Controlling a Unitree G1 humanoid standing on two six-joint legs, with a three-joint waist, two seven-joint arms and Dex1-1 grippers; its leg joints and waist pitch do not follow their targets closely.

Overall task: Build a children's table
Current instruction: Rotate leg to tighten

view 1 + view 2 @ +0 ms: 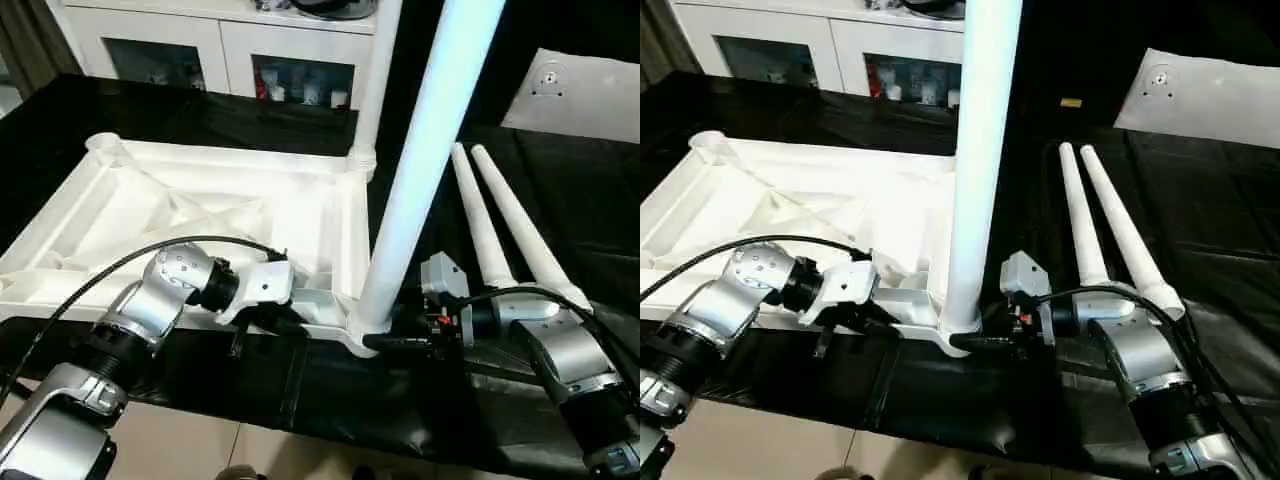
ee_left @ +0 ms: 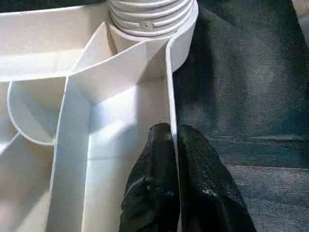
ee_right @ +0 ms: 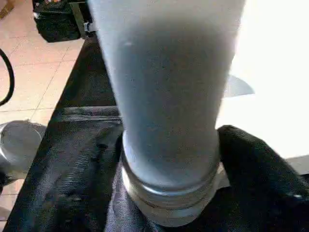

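The white table top lies upside down on the black-covered bench, its ribs facing up. One white leg stands upright in the near right corner socket. A second leg stands in the far right socket. Two loose legs lie side by side to the right. My left gripper is shut on the thin near rim of the top, close to that socket. My right gripper is shut on the base of the upright leg, one finger on each side.
A white cabinet with glass doors stands behind the bench. A flat white panel lies at the back right. The bench's front edge is just below my arms, with tiled floor beyond it.
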